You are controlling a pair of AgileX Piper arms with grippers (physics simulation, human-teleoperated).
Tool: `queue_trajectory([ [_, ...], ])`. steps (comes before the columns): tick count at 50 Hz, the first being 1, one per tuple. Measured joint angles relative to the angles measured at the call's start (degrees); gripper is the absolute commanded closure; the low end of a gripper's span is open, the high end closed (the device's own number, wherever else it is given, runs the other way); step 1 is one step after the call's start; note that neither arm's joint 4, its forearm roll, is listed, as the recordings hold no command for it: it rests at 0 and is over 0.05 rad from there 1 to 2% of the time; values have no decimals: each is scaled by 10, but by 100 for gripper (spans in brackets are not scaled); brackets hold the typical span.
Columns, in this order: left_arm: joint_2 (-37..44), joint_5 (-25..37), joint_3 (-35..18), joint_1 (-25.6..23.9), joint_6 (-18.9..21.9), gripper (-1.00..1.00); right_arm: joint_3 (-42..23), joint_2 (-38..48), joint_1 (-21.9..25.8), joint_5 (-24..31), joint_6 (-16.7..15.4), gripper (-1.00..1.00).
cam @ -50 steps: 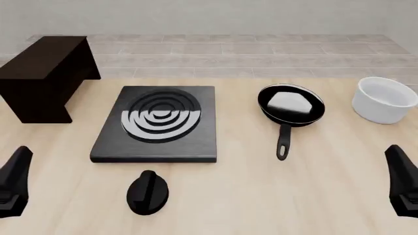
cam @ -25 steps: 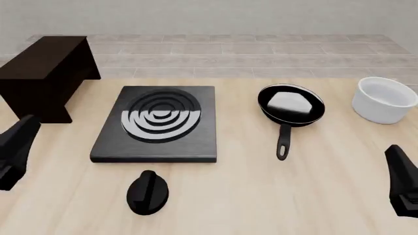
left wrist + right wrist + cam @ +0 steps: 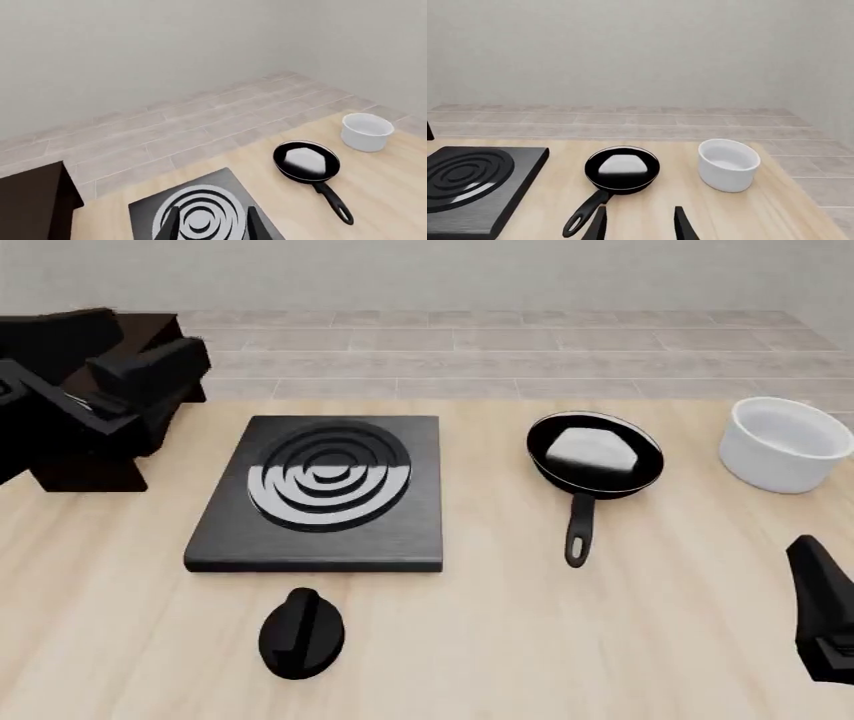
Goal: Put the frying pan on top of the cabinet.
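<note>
right gripper [image 3: 639,225] open, frying pan [image 3: 594,459] handle toward arms

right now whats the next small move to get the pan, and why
Probably ease the left gripper to the right, over the stove, toward the pan's handle. The pan sits untouched on the table, handle pointing back toward the right arm's side, and the fingers are apart. The left gripper is up by the cabinet, still far off.

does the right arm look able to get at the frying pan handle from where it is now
Probably yes. The frying pan sits on the table's right half with its handle pointing back toward the right gripper, whose jaws are open. Only bare table lies between them; the white bowl stands off to the side.
</note>
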Motion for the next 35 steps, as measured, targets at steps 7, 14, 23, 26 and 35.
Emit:
queue_trajectory([
  [7,85,-6,-50,-26,-4,-100,0,0,0,0,-1,-100],
  [14,163,-3,-98,-51,-5,-100,0,0,0,0,-2,-100],
  [23,235,12,-152,-77,-10,-100,0,0,1,-1,-4,-100],
  [26,261,21,-173,-86,-15,-100,0,0,1,-1,-4,-100],
  [35,344,53,-242,-97,-34,-100,0,0,1,0,-5,-100],
])
